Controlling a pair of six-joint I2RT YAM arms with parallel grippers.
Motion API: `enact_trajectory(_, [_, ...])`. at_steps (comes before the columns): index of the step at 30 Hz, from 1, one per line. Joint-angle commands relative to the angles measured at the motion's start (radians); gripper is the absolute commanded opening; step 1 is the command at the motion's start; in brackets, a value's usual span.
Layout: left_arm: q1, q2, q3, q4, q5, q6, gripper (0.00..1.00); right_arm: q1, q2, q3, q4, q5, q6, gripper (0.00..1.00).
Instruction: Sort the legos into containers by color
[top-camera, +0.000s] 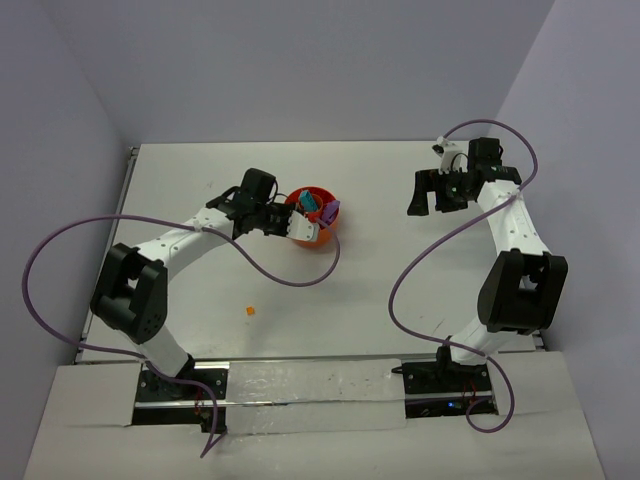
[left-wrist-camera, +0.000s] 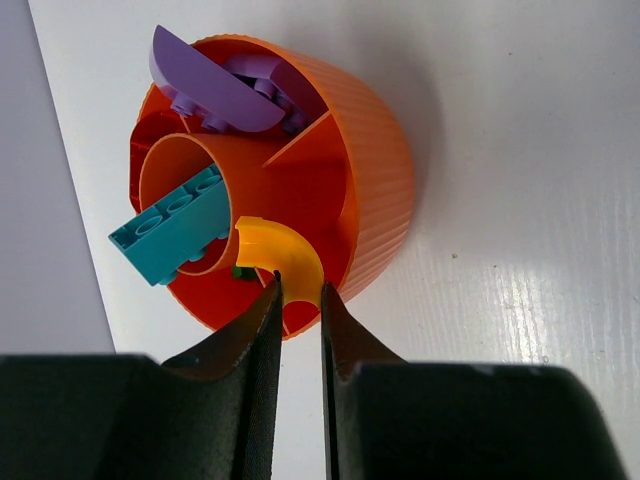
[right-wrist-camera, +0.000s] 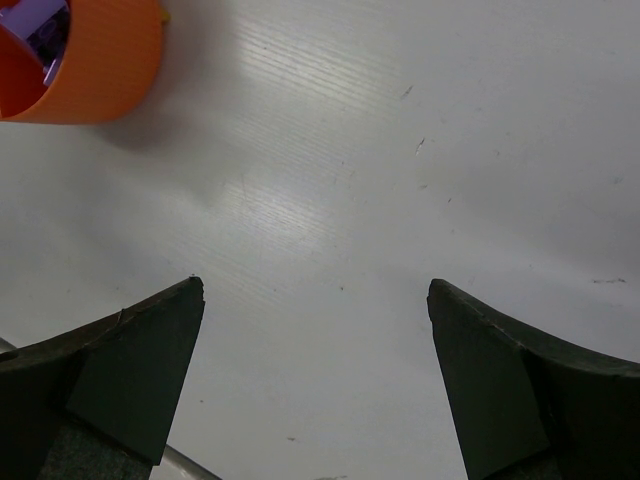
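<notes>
Bowl (left-wrist-camera: 385, 190) faces left gripper (left-wrist-camera: 300, 295) pinching yellow arch (left-wrist-camera: 270, 245).

Both arms extending over the table, elbows bent.
Left gripper (left-wrist-camera: 300, 292) is pinching a yellow curved piece (left-wrist-camera: 275, 250), fingers nearly together; right gripper (right-wrist-camera: 315, 290) is hanging with fingers spread wide.

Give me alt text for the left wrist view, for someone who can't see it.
The left gripper pinches a curved yellow piece at the near rim of an orange bowl. A teal brick sticks out of the hub; a purple piece sits in another compartment.
</notes>
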Motion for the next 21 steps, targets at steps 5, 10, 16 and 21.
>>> enact_trajectory(5, [-0.005, 0.011, 0.044, 0.046, 0.030, 0.038, 0.27, -0.007, 0.013, 0.038, 0.024, -0.003, -0.001, 0.99])
enact_trajectory(10, [-0.007, 0.017, 0.041, 0.068, 0.022, 0.031, 0.39, -0.007, 0.012, 0.039, 0.024, -0.002, -0.001, 0.99])
enact_trajectory(16, [-0.007, 0.018, 0.038, 0.089, 0.014, 0.018, 0.47, -0.007, 0.012, 0.040, 0.024, -0.003, -0.001, 0.99])
enact_trajectory(21, [0.010, -0.037, 0.037, 0.075, 0.068, -0.051, 0.45, -0.007, 0.006, 0.035, 0.021, -0.002, -0.007, 0.99])
